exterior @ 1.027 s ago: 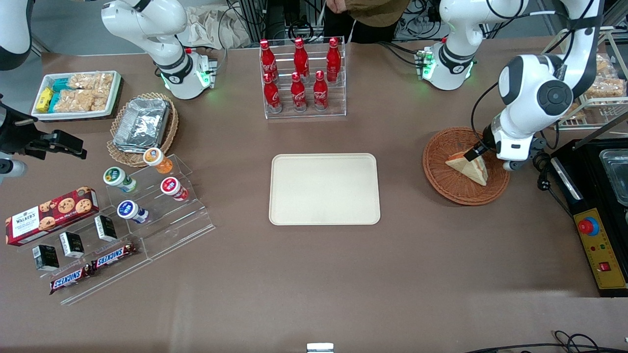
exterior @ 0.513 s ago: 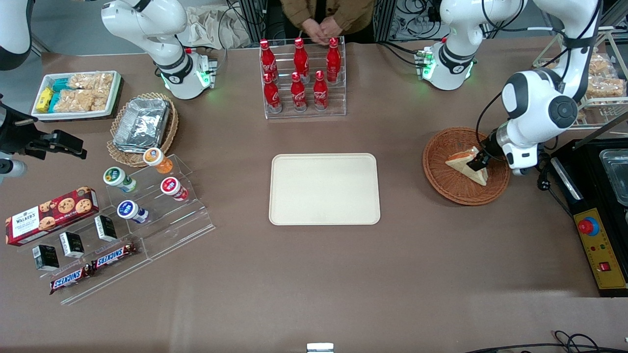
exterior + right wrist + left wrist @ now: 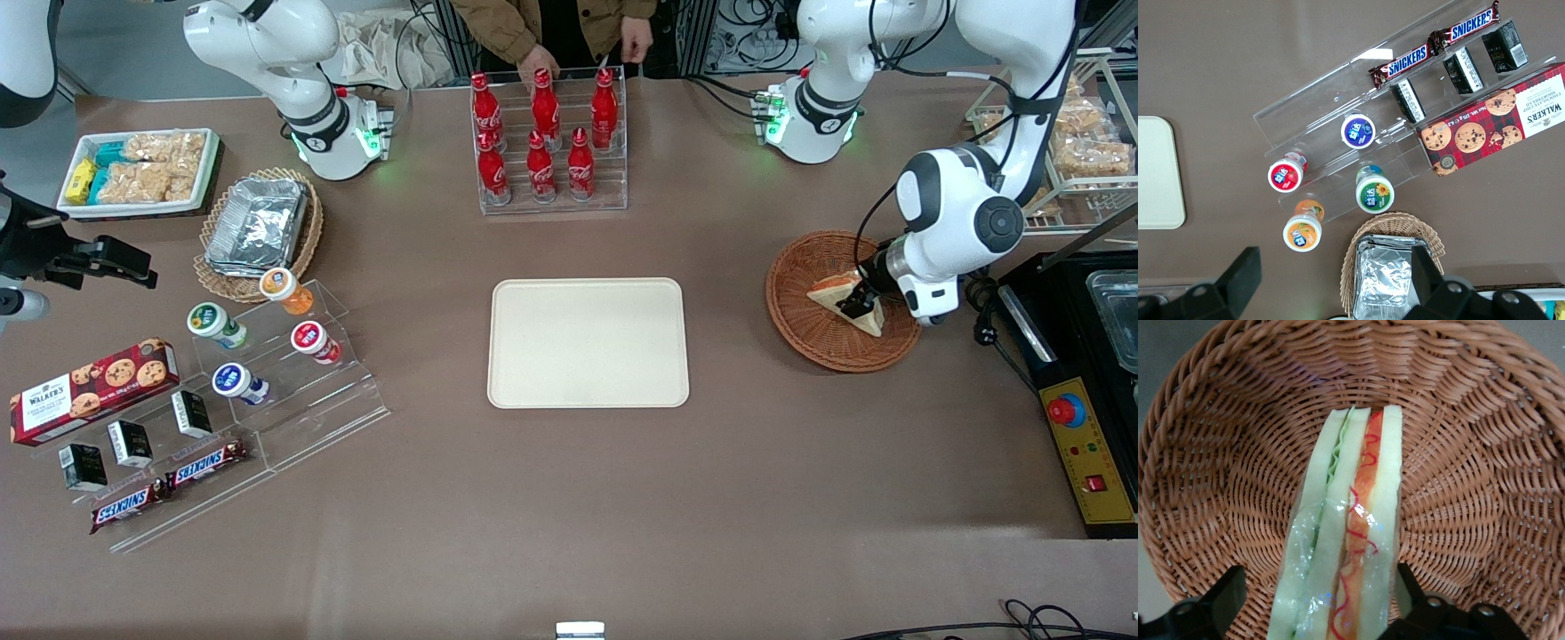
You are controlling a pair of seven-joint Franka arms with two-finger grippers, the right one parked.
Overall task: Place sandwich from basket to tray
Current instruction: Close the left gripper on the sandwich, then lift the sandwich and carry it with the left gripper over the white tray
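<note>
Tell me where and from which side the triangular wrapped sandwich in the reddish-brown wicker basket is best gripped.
Grip the triangular wrapped sandwich across its two flat bread faces, coming down from above. It stands on edge in the reddish-brown wicker basket, filling layers up, so those faces are exposed. The open gripper already straddles it this way.

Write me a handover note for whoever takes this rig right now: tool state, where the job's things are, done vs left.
Tool: open, down in the basket, one finger on each side of the sandwich, not closed on it.
Sandwich: on edge in the basket, at the working arm's end of the table.
Tray: mid-table, bare.
Done: approach, straddle.
Left: close, lift, carry to tray, release.
</note>
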